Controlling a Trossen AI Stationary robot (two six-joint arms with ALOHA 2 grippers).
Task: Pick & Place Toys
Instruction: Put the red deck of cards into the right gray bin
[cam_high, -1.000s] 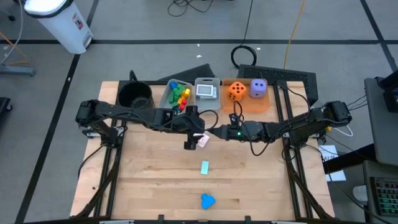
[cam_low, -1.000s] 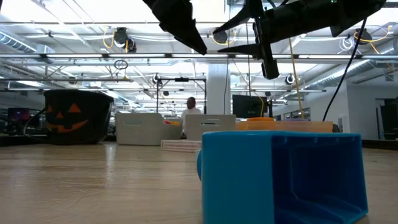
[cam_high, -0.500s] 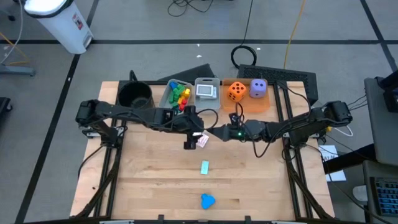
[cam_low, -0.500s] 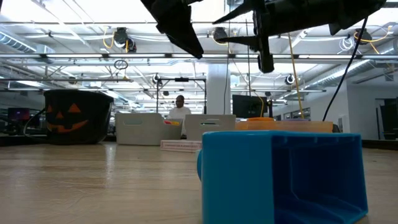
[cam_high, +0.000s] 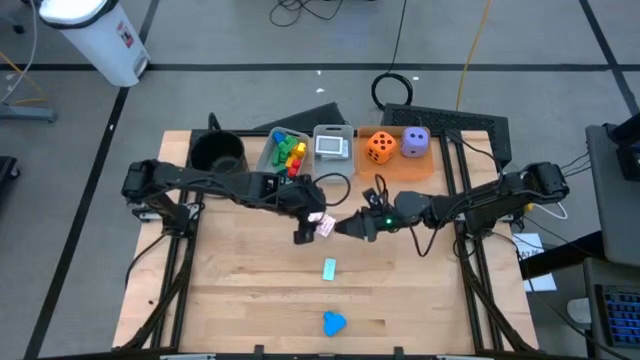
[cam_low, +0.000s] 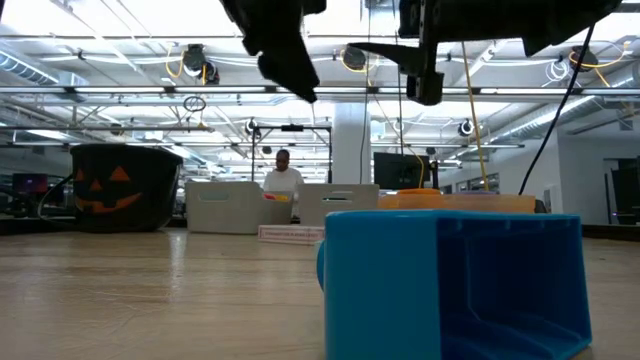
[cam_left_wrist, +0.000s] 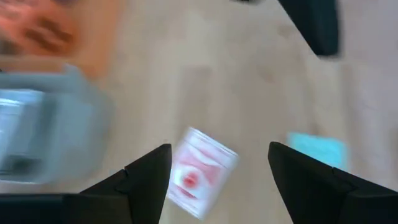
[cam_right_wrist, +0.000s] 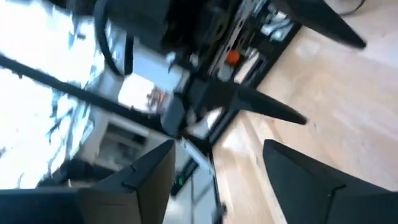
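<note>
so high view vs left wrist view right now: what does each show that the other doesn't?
High view only: black pot, orange die, purple die, blue block, right gripper near the table's middle.
Left wrist view only: left gripper open, and the card's red and white face.
Both: that playing card and the light blue card on the wood.

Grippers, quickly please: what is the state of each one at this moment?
Left gripper: open above a red-and-white playing card, holding nothing.
Right gripper: open, holding nothing, near table centre.
</note>
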